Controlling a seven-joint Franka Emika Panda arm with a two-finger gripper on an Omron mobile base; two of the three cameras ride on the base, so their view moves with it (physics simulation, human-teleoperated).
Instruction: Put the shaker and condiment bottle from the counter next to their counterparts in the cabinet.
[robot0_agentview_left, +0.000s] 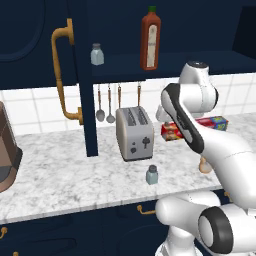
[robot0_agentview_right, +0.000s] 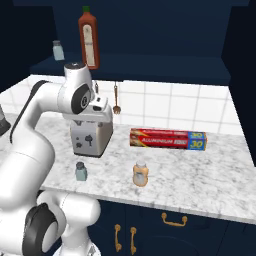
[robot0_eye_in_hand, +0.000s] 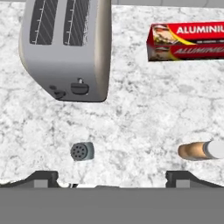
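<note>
Gripper (robot0_eye_in_hand: 112, 177) jaws spread wide, holding nothing, above the counter (robot0_eye_in_hand: 144, 109); shaker (robot0_eye_in_hand: 82, 151) and condiment bottle (robot0_eye_in_hand: 201, 150) stand below.

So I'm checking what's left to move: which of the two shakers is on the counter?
The teal-tinted shaker stands on the counter in front of the toaster; the paler blue-grey shaker is on the cabinet shelf.
</note>
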